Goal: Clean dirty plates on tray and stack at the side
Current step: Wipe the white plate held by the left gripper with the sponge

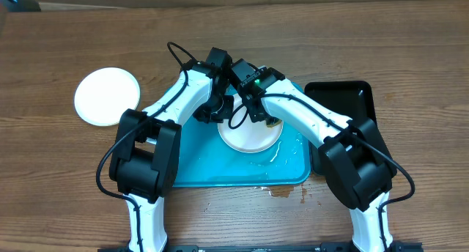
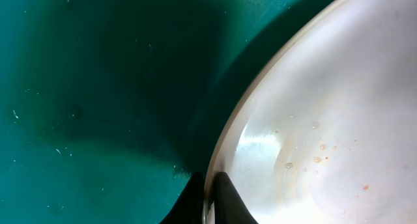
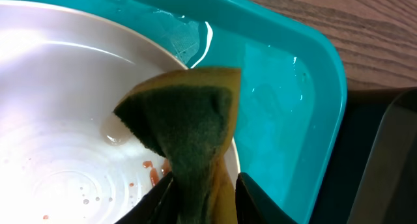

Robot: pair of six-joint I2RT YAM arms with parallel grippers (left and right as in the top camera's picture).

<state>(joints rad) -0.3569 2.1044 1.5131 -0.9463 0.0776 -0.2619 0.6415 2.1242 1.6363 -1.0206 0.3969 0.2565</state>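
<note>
Wooden table (image 1: 293,32), black tray (image 1: 344,98), sponge (image 3: 182,133)

A large turquoise rectangular plastic tray (image 1: 198,168) lies mid-table on the wooden table (image 1: 58,201), toward its near edge. A round white shallow plate (image 1: 249,138) lies in the tray's far half, right of centre. A second round white plate (image 1: 107,96) sits on the table left of the tray, apart from it. A narrower black plastic tray (image 1: 344,98) lies just right of the turquoise one. A yellow-and-green sponge (image 3: 189,120), between the right gripper's (image 3: 205,178) fingers, rests on the first plate's right rim; the left gripper (image 2: 207,185) pinches its left rim.
</note>
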